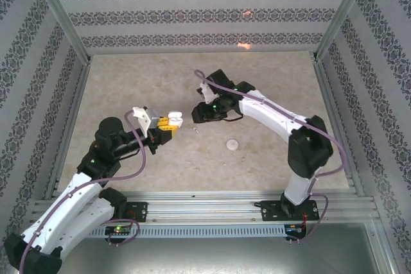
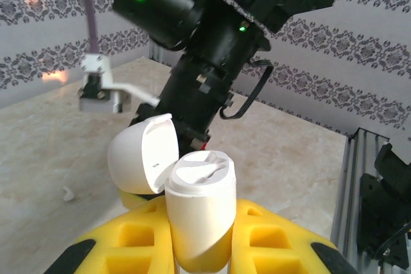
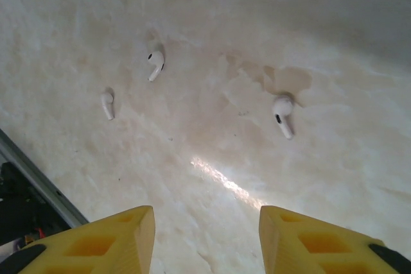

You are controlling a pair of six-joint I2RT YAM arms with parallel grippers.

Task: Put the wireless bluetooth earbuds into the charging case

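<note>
The charging case [image 2: 200, 213] stands upright between the yellow fingers [image 2: 138, 235] of my left gripper [image 2: 200, 229], which is shut on it. Its lid [image 2: 142, 155] is flipped open to the left, and the top face shows two hollow sockets. From above, the case [image 1: 175, 118] is held over the table's middle by the left gripper [image 1: 171, 122]. Three earbuds lie loose on the table: one [image 3: 156, 64], another [image 3: 107, 104] and a third [image 3: 282, 115]. My right gripper [image 3: 207, 217] hovers above them, open and holding nothing. It [image 1: 196, 116] points down at the table.
The beige marbled table [image 1: 128, 88] is boxed in by patterned walls and aluminium rails [image 1: 205, 202]. A small white round disc [image 1: 232, 144] lies right of centre. One tiny white piece [image 1: 196, 129] sits below the right gripper. The right arm [image 2: 205, 62] looms just behind the case.
</note>
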